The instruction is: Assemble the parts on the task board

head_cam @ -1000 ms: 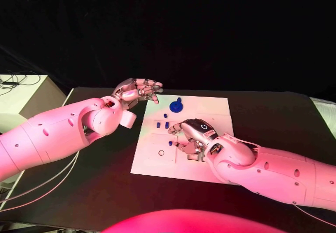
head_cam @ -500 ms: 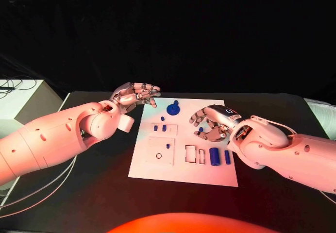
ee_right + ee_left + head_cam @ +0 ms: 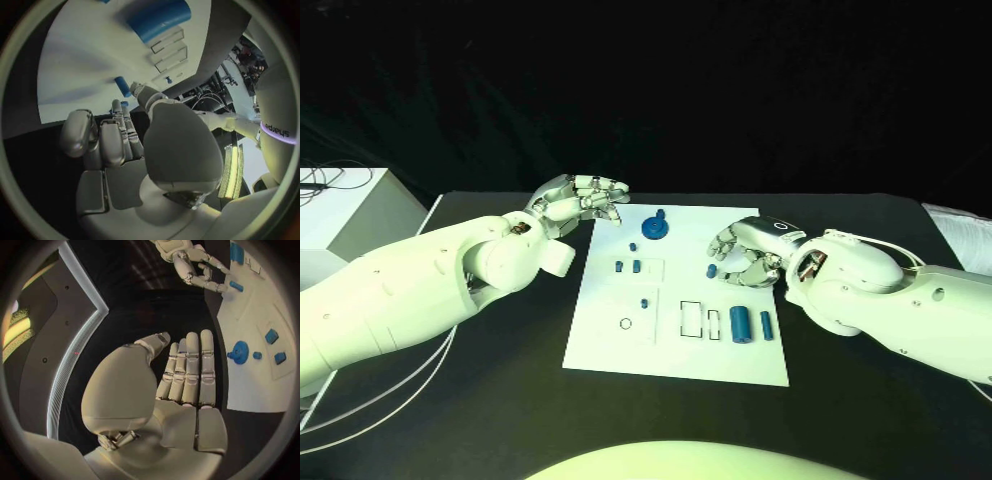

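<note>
Head view gives me the white task board (image 3: 678, 355) lying in the middle of the black table (image 3: 877, 400), with my two hands at its far end. My left hand (image 3: 578, 200) hangs above the table just off the board's far left corner; in the left wrist view its fingers (image 3: 187, 367) are straight and side by side with nothing in them, so I read it as open and empty. My right hand (image 3: 744, 252) is over the right side of the board, fingers curled downward, and a small blue part (image 3: 711, 270) sits right at its fingertips; that part is not pinched but merely lying on the board. On the board I see a blue gear-like part (image 3: 656, 224) near the far edge, a pair of small blue pegs (image 3: 629, 266) just nearer than it, a single small peg (image 3: 645, 301) towards the middle, and a larger blue cylinder (image 3: 740, 323) beside a thinner blue pin (image 3: 766, 325) on the near right. Two rectangular recesses (image 3: 700, 319) lie just left of that cylinder, and a small ring outline (image 3: 626, 323) sits on the near left.
</note>
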`<state>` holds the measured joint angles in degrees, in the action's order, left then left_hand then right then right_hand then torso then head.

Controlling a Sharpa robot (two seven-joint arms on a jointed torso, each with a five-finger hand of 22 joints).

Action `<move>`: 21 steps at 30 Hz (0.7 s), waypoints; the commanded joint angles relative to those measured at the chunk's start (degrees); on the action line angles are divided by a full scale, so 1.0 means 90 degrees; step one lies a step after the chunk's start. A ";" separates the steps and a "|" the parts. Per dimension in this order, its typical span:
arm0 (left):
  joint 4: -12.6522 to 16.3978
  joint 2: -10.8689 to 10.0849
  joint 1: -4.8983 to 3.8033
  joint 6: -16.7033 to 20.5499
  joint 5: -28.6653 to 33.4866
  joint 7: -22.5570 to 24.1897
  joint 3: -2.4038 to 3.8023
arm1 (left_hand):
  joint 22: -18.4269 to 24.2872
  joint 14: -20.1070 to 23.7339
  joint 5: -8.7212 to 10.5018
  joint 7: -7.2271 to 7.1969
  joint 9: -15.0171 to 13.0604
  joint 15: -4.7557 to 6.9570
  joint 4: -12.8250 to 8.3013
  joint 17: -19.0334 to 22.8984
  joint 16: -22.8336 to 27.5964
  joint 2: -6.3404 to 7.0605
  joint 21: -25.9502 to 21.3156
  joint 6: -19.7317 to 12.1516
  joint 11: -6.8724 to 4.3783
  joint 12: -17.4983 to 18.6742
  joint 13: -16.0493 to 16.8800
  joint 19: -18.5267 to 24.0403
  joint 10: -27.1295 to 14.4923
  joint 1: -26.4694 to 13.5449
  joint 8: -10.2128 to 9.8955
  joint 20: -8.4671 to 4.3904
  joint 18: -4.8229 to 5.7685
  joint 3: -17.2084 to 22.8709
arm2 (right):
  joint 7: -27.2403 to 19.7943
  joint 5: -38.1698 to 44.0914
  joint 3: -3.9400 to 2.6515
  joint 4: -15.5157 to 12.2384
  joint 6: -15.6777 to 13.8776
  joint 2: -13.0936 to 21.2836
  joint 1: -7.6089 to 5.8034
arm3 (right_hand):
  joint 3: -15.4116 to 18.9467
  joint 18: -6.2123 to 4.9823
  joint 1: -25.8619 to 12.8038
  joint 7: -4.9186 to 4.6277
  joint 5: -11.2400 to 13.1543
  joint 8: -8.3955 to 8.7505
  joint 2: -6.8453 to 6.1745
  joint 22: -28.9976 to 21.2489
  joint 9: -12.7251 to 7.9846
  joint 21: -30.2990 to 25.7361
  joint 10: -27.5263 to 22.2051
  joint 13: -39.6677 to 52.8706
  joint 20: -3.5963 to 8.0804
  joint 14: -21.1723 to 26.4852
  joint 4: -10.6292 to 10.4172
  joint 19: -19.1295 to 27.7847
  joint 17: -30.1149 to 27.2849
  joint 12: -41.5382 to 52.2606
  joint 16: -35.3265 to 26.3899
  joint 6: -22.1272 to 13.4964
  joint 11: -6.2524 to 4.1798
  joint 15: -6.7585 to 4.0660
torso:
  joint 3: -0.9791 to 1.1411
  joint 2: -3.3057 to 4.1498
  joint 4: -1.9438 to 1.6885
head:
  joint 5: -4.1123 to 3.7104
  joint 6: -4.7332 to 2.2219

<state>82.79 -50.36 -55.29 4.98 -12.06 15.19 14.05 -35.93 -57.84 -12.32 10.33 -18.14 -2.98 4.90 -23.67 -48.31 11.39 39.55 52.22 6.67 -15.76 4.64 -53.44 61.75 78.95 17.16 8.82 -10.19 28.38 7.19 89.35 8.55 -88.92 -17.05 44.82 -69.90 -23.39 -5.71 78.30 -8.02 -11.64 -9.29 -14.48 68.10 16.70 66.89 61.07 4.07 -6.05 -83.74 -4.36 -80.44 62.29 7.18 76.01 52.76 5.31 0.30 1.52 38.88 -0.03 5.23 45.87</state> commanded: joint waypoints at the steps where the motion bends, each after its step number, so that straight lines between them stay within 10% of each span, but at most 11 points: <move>1: 0.0017 0.0011 0.0002 -0.0100 0.0033 0.0034 0.0005 | 0.0010 -0.0036 0.0009 0.0044 0.0008 -0.0029 0.0013 0.0009 0.0028 0.0001 -0.0022 0.0018 0.0044 0.0041 -0.0004 -0.0039 0.0014 0.0043 -0.0037 -0.0017 -0.0023 -0.0034 | 0.0182 0.0443 0.0002 0.0063 0.0216 -0.0071 0.0007 | 0.0036 0.0057 0.0064 0.0027 0.0037 0.0013 0.0020 0.0010 0.0002 0.0041 -0.0043 0.0010 0.0007 -0.0115 -0.0004 -0.0048 0.0006 -0.0036 0.0026 0.0015 0.0007 0.0008 | -0.0002 0.0005 -0.0011 | -0.0023 -0.0006; 21: 0.0022 -0.0010 0.0004 -0.0101 0.0033 0.0027 0.0005 | 0.0015 -0.0034 0.0010 0.0045 0.0011 -0.0031 0.0025 0.0008 0.0045 -0.0013 -0.0035 0.0022 0.0045 0.0054 -0.0002 -0.0037 0.0018 0.0045 -0.0047 -0.0014 -0.0023 -0.0055 | 0.0293 0.0587 0.0025 0.0139 0.0206 -0.0260 0.0065 | -0.0373 0.0114 0.0087 -0.0012 0.0027 -0.0215 0.0071 0.0302 0.0079 0.0304 0.0474 0.0053 0.0053 -0.0138 -0.0266 -0.0183 0.0059 0.0096 0.0122 0.0569 -0.0060 -0.0046 | -0.0005 0.0002 -0.0003 | 0.0002 0.0028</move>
<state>82.83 -50.50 -55.25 4.94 -12.06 15.14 14.04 -35.85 -57.84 -12.32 10.33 -18.15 -2.98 5.15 -23.67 -48.09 11.39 39.55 52.22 6.67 -15.47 4.64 -53.44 61.75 78.95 16.95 8.81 -10.19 28.14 9.55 93.54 8.76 -87.73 -15.85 42.63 -69.37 -26.34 -5.71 79.19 -8.08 -11.43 -10.85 -13.59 70.78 17.35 69.32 64.89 4.51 -5.54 -83.94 -6.80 -81.78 62.82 7.85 76.78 57.45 4.81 0.09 1.47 38.92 -0.03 5.26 46.09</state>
